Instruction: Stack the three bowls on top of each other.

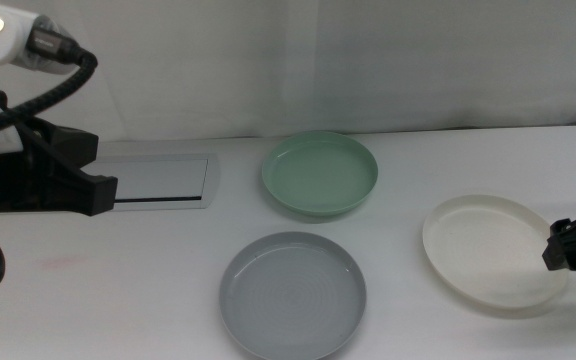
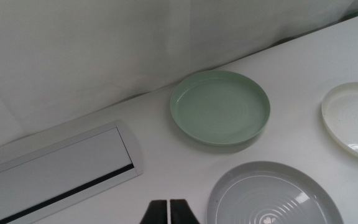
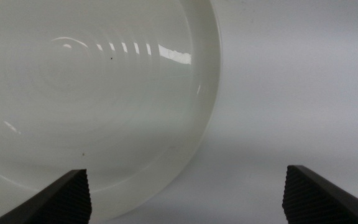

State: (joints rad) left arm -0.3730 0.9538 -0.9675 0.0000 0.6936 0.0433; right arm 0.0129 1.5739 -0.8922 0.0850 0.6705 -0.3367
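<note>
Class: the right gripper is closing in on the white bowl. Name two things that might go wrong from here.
1. The right gripper, open at the white bowl's rim, may push the shallow bowl instead of gripping it.
2. Carried carelessly, it might strike the grey bowl or mint green bowl.

No readable text, label, brand, number or sign appears on anything in view.

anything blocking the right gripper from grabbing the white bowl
Nothing visible does. The right gripper sits open at the white bowl's rim, one jaw over the bowl, the other over bare table. The left gripper waits shut near the silver panel.
</note>
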